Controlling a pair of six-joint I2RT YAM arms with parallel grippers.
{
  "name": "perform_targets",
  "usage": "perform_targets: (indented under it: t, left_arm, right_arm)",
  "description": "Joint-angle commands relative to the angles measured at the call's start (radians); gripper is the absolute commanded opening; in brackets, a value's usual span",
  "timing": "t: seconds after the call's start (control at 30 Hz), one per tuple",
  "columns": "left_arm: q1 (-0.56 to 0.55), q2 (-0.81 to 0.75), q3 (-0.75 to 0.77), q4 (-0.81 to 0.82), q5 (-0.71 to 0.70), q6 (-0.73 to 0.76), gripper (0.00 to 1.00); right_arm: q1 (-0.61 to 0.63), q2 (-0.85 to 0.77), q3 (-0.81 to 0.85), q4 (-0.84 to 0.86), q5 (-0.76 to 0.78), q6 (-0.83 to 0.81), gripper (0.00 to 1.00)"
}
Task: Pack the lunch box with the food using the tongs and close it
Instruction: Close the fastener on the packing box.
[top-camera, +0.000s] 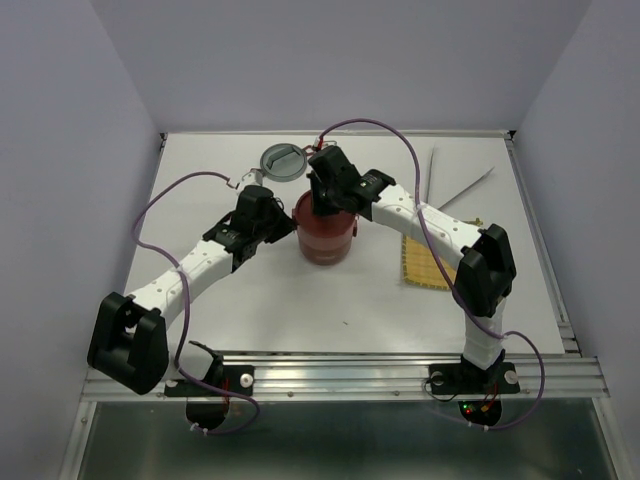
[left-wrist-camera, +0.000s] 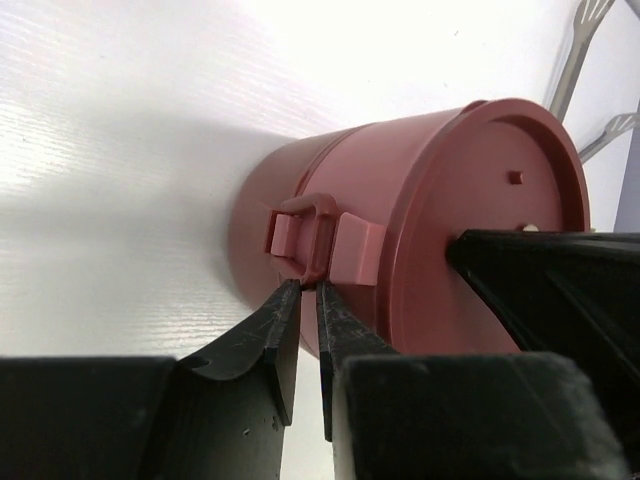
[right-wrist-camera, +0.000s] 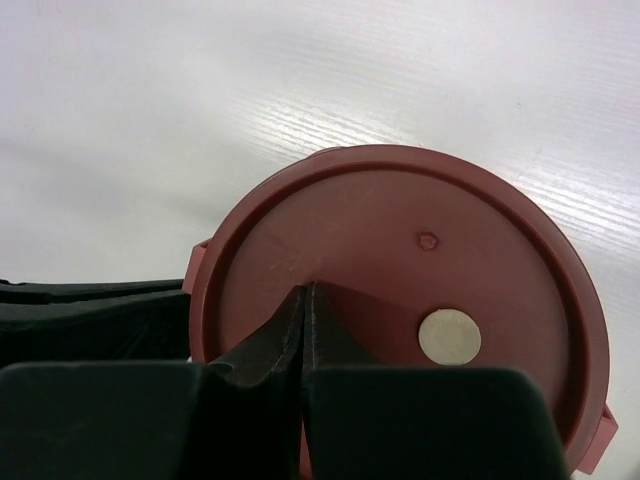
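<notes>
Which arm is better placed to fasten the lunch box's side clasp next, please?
Left: the left gripper sits at the side clasp of the lunch box, while the right gripper is shut, resting on top of the lid.

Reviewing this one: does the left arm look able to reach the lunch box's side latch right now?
Likely yes. The left gripper has its tips right at the latch with nothing between; the right gripper rests on the lid, clear of that side.

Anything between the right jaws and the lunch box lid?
Nothing: in the right wrist view the shut right gripper appears to rest straight on the lid, no gap showing.
</notes>
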Motion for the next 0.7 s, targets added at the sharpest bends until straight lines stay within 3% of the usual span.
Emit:
perform_targets:
  t: [0.0,0.4,0.47,0.5,0.53,0.67]
  left_arm:
    - [0.032,0.015,-0.045,-0.016,-0.082,-0.032,0.22]
    - [0.175,-0.004,-0.142,0.038,0.041,-0.067,0.22]
    - [0.177,-0.014,-0.139,0.038,0.043,-0.062,0.16]
    - [0.177,-0.028,-0.145,0.067,0.047,-0.061,0.03]
    - [0.177,-0.071,-0.157,0.099,0.079,-0.061,0.00]
    - [0.175,-0.135,-0.176,0.162,0.102,-0.050,0.00]
  right_arm:
    - [0.010,0.008,-0.049,-0.079,-0.001,0.001,0.01]
    - [0.001,-0.015,-0.081,-0.073,0.003,0.002,0.01]
    - [0.001,-0.016,-0.084,-0.072,0.005,0.005,0.01]
    - [0.001,-0.018,-0.086,-0.072,0.003,0.005,0.01]
    - [0.001,-0.018,-0.087,-0.072,0.005,0.005,0.01]
    - [0.001,-0.018,-0.089,-0.069,0.000,0.009,0.01]
